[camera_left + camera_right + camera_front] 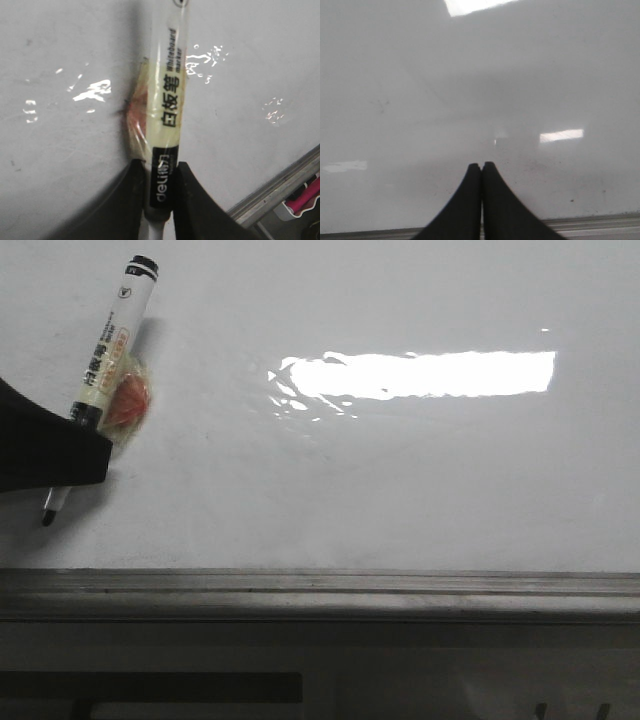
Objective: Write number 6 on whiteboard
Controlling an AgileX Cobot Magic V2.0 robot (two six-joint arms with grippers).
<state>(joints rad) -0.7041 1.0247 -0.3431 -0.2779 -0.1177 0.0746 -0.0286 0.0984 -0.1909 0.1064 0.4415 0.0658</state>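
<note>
We find the left claw (62, 455), black, clamped on a white-barrelled whiteboard marker with a black cap end and black nib (105, 350), well to the left of the bright rectangular glare patch (420, 374) on the large glossy white whiteboard (400, 480). The marker leans, its tail away from the grey metal ledge (320, 592) and its nib (47, 519) towards it; whether the nib touches the surface we cannot tell. A crumpled pad of yellowish tape with a reddish patch (128, 402) clings to the barrel, between marker and board.

We judge the writing step not yet begun: no number 6, and no stroke at all, shows anywhere on the whiteboard. The next move, in our judgement, calls for the nib to be pressed lightly to the surface and drawn through a slanted downstroke closing into a small loop, with the grip kept firm.

The board itself is clean save faint specks, glossy and strongly reflective.

The right claw (481, 167), seen in its wrist view, has its black fingers pressed together on nothing, above the whiteboard near the ledge.
</note>
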